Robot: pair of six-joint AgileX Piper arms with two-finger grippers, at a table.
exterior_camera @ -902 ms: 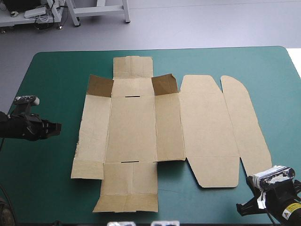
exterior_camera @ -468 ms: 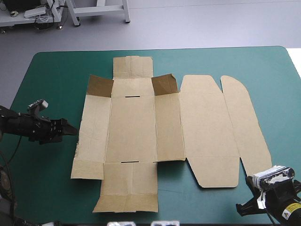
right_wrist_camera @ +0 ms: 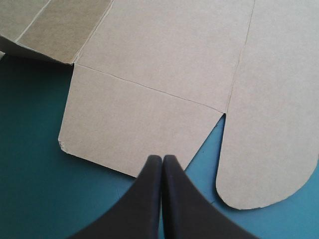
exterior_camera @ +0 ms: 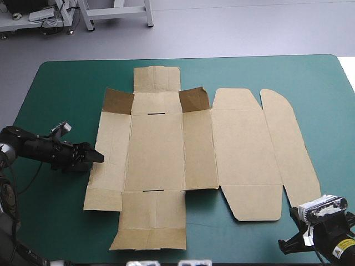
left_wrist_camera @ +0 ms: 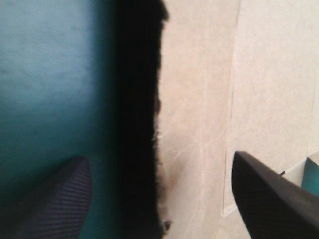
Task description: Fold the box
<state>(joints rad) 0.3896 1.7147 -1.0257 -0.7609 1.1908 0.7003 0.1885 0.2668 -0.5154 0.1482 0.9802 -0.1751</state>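
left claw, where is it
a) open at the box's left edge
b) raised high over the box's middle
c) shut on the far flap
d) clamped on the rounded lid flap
A: the left claw is at the left edge of the box, and its wrist view shows the fingers apart, straddling that edge.

The table (exterior_camera: 66, 77), covered in teal-green, is shown with rounded far corners; grey floor (exterior_camera: 249, 27) is seen at 12 o'clock, white frame legs (exterior_camera: 148, 14) at 11.
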